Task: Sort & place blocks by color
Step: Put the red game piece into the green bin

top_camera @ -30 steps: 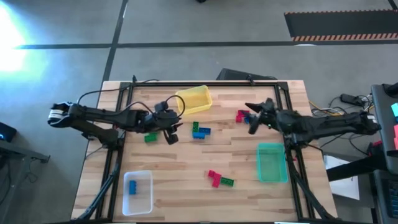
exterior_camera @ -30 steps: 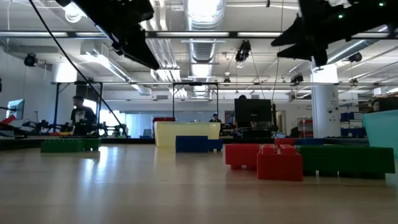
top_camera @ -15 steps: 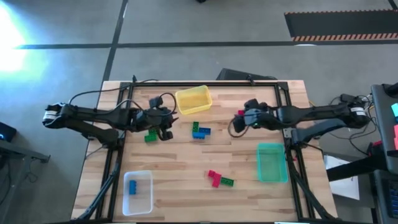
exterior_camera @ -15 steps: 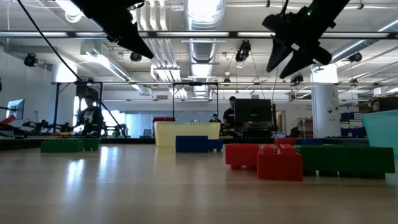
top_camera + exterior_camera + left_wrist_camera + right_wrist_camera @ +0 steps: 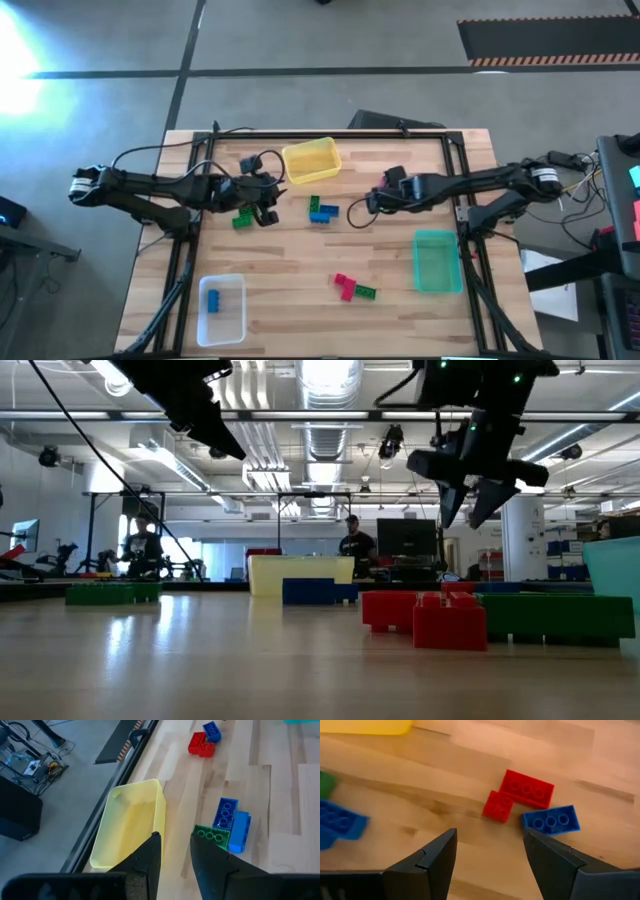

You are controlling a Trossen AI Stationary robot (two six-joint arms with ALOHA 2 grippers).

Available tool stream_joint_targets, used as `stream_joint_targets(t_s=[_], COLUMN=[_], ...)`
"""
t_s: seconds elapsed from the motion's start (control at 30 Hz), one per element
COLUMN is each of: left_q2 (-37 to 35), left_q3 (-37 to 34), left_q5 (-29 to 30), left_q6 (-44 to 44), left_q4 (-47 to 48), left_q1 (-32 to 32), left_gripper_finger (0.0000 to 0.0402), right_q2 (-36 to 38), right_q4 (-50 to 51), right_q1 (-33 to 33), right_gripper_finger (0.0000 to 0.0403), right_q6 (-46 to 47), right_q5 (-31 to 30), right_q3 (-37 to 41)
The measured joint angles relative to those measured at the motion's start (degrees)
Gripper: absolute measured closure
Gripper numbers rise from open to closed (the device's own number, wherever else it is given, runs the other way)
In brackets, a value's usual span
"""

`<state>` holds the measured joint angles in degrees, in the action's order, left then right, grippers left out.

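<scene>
Blocks lie scattered on the wooden table point(image 5: 300, 255). In the high view, with the table centre as the clock hub, a blue-and-green cluster point(image 5: 322, 210) sits just off centre toward 12 o'clock, directly below the yellow bin point(image 5: 311, 160), which stands at 12 o'clock near the far edge. A green block point(image 5: 242, 220) lies at 9 o'clock. A red-and-green cluster point(image 5: 352, 288) lies at 5 o'clock. Two red blocks and a blue block point(image 5: 551, 819) lie touching at 2 o'clock, largely covered by the right arm in the high view; the right wrist view shows the red blocks set against each other with the blue one just beside them. One blue block point(image 5: 213, 298) rests inside the clear bin point(image 5: 222, 310) at 7 o'clock. The green bin point(image 5: 437, 262) stands at 4 o'clock.

Left gripper point(image 5: 266, 205) hangs above the table at 10 o'clock, between the green block and the yellow bin. Its fingers point(image 5: 150, 857) stand slightly apart and hold nothing.

Right gripper point(image 5: 368, 205) hangs above the table at 2 o'clock, just beside the red and blue blocks. Its jaws are spread wide, pinching nothing; a red block shows between the fingers point(image 5: 437, 855) in the wrist view, clear of both.
</scene>
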<state>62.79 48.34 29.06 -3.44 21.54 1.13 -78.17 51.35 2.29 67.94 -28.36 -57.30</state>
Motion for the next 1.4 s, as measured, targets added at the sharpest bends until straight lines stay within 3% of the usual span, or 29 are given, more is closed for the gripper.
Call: stream_joint_targets(t_s=[0.5, 1.03, 1.4], left_q2=[-0.20, -0.22, -0.24], left_q3=[-0.12, -0.12, -0.12], left_q5=[1.75, 3.03, 3.15], left_q6=[-0.35, -0.46, -0.46], left_q4=[0.03, -0.04, -0.11], left_q1=[0.07, 0.02, 0.00], left_gripper_finger=[0.0314, 0.0314, 0.0314], right_q2=[-10.80, -19.44, -19.98], right_q4=[-5.90, -10.89, -13.58], right_q1=[7.79, 8.26, 8.26], right_gripper_finger=[0.0183, 0.0183, 0.0184], right_q6=[-5.44, -5.00, -6.24], right_q5=[0.29, 1.51, 1.03], right_q3=[0.83, 0.83, 0.83])
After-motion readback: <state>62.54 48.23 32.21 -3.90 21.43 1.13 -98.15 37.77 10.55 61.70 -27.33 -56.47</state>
